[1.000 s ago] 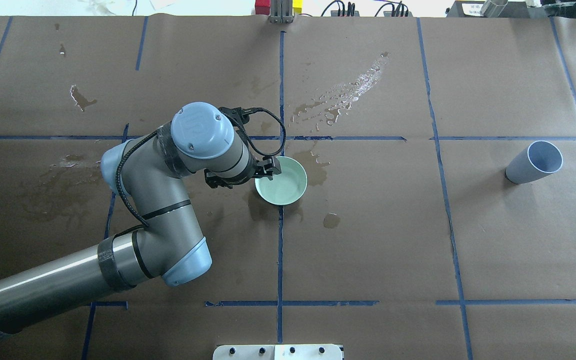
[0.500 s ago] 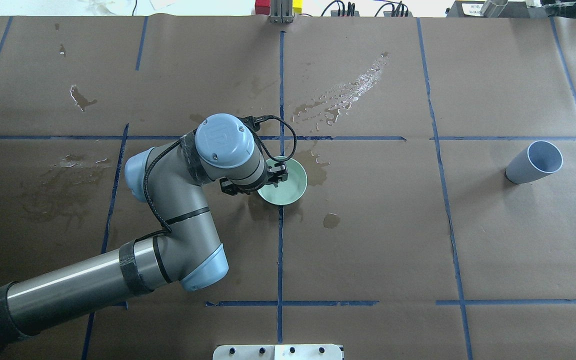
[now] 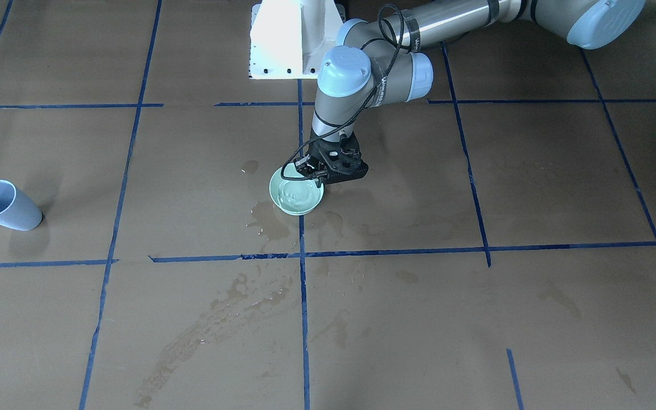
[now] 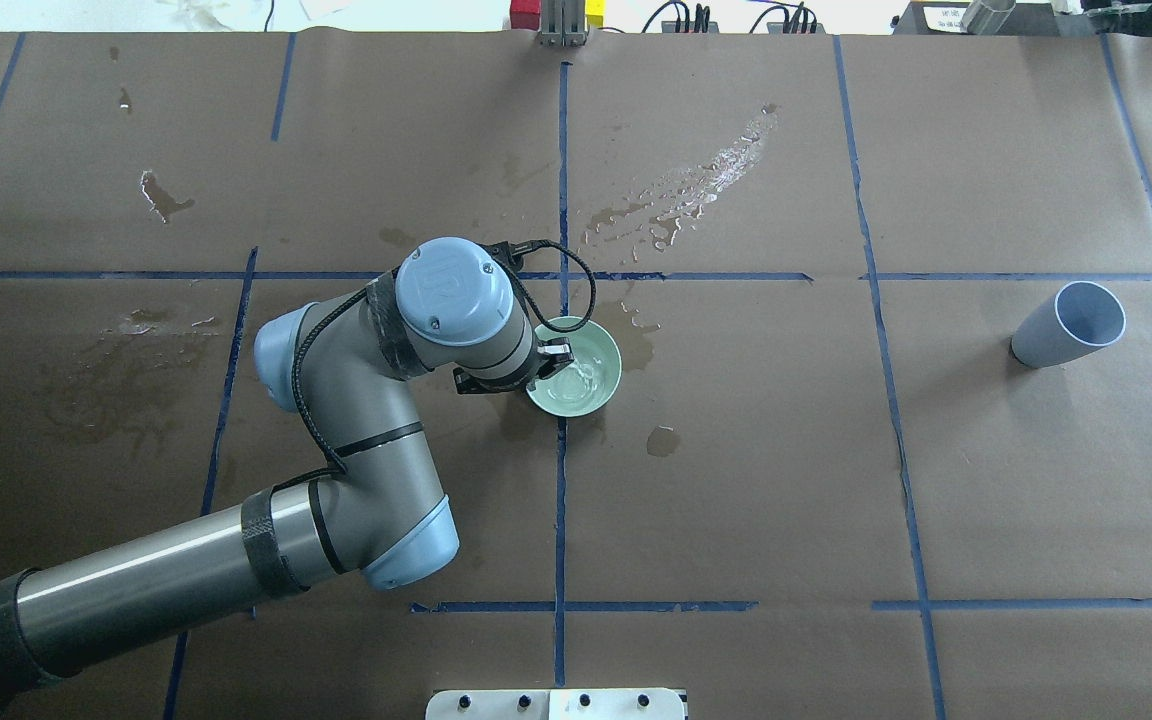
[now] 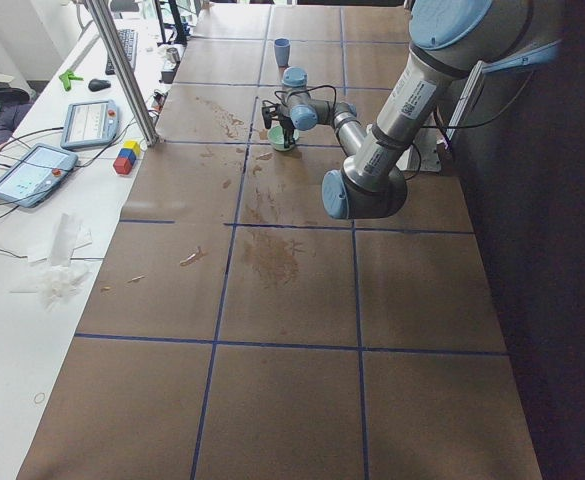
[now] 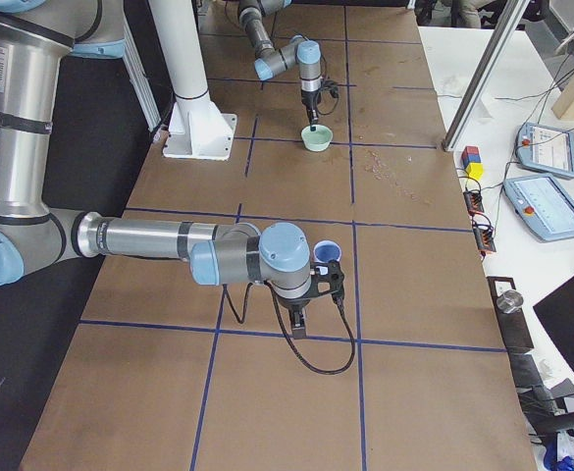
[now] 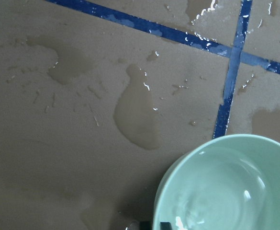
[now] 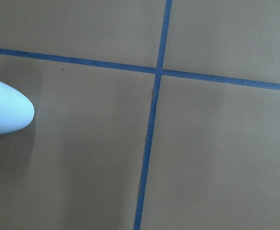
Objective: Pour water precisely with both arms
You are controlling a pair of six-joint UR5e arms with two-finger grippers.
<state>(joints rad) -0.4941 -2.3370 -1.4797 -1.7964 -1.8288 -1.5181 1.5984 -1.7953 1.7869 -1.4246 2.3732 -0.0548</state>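
1. We see the left jaws clenched on the rim of the bowl [image 4: 604, 345], probably to carry or tip it.
2. The water [image 7: 216, 191] lies in that bowl, at the middle of the table [image 4: 736, 500].
3. The right jaws wait beside the cup [image 6: 326, 253], likely the pour target. We cannot tell their state.

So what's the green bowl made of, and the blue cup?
The bowl looks like smooth pale green plastic, maybe glazed ceramic: it shines evenly, with water glinting inside. The cup looks like matt blue-grey plastic: thin rim, no shine.
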